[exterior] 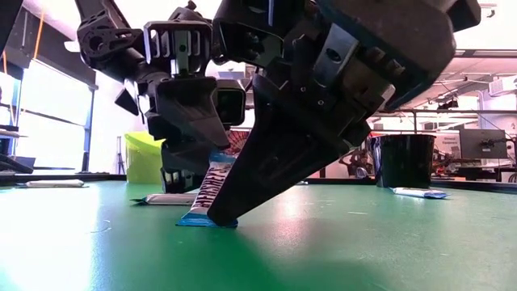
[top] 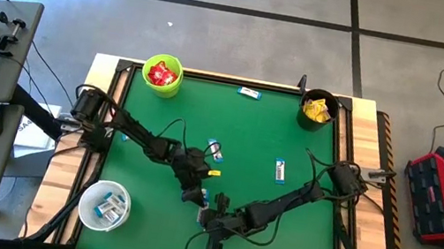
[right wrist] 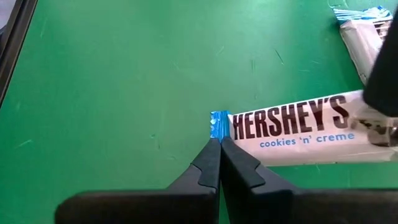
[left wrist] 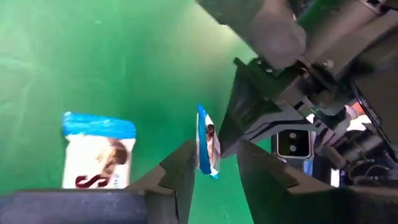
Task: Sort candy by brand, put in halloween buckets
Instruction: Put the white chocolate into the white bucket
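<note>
A slim white-and-blue bar point(right wrist: 292, 134) stands tilted near the table's middle, with its lower end on the green mat point(exterior: 206, 218). My right gripper point(right wrist: 219, 142) is shut at the bar's blue crimped end. My left gripper point(left wrist: 214, 149) is open and hangs over the bar point(left wrist: 207, 142), one finger on each side. In the high view both grippers meet near the table's near middle: left gripper point(top: 193, 193), right gripper point(top: 209, 219). The lime green bucket point(top: 162, 76) holds red packets, the black bucket point(top: 318, 110) yellow ones, and the white bucket point(top: 104, 206) white-and-blue bars. My left gripper is open around the bar's upper part, pointing down from above. The bar shows edge-on and lies against the inner face of one finger point(left wrist: 185, 163). The other finger point(left wrist: 252, 158) stands apart from it. My right gripper pinches the bar's blue crimped end point(right wrist: 219, 123) at its fingertips only. It slants down from the table's right and near side and lies along the bar. That end rests on the mat and the bar rises tilted toward the left gripper.
More white-and-blue bars lie loose on the mat: bar point(top: 249, 93), bar point(top: 279, 170), bar point(top: 214, 149), and one right beside the grippers point(left wrist: 96, 155). A yellow tag sits on the left gripper. The mat's right half has free room.
</note>
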Robot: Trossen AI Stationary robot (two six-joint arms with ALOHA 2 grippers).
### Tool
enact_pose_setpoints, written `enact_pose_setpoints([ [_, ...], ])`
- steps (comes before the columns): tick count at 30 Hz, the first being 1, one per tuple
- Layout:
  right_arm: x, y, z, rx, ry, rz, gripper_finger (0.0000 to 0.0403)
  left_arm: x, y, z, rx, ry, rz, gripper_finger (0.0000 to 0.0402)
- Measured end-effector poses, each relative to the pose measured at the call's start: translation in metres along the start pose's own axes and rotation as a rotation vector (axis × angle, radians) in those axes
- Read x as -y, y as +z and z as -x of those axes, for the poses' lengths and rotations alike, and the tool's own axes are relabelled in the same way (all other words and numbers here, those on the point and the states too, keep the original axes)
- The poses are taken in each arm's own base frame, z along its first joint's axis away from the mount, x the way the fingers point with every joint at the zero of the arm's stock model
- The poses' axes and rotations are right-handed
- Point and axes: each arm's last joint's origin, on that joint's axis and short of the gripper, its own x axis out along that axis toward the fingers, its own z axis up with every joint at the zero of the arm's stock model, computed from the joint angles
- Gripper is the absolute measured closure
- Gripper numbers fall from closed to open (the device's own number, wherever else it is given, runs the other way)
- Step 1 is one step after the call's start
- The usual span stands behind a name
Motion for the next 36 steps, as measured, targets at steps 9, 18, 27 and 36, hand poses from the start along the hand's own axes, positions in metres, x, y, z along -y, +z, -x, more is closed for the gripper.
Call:
enact_pose_setpoints([
  [9,0.004,0.002,-0.001,0.0,-0.002,-0.002,0.0403,0.007,-0.005,-0.011,-0.041,-0.017,-0.051,0.0261],
  [18,0.004,0.002,-0.001,0.006,-0.005,0.001,0.0403,0.007,-0.004,-0.017,0.0,-0.031,-0.053,0.029],
  [27,-0.008,0.003,0.003,0.022,0.007,0.038,0.0375,0.003,-0.002,-0.015,0.009,-0.017,-0.052,0.0387],
  [36,-0.019,0.027,0.016,-0.029,-0.006,0.053,0.0364,0.017,0.003,0.002,0.034,0.016,-0.083,0.0389],
])
